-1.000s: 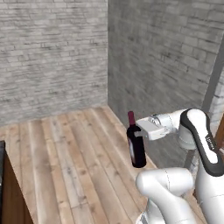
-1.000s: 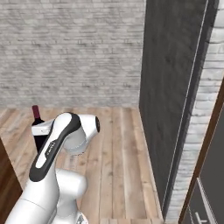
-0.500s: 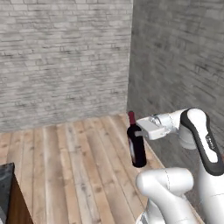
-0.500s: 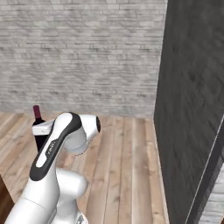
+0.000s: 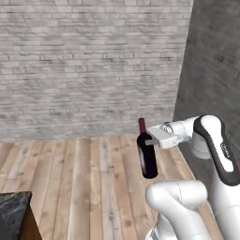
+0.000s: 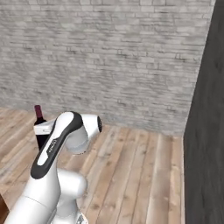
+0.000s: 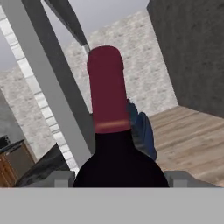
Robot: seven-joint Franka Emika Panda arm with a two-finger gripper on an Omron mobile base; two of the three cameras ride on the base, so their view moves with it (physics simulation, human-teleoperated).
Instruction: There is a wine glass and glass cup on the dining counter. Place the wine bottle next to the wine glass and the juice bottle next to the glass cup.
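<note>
Our base turns, so the brick wall (image 5: 89,65) now spreads wider across our views and a black marble table (image 5: 13,213) corner enters low left. Wood plank floor (image 5: 93,178) lies below. Our pincer (image 5: 151,140) stays clamped on the upright wine bottle (image 5: 147,154), carried in the air.

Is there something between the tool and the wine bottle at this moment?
No. The tool already holds the wine bottle at its shoulder, upright, above the wooden floor; nothing visible comes between them.
</note>
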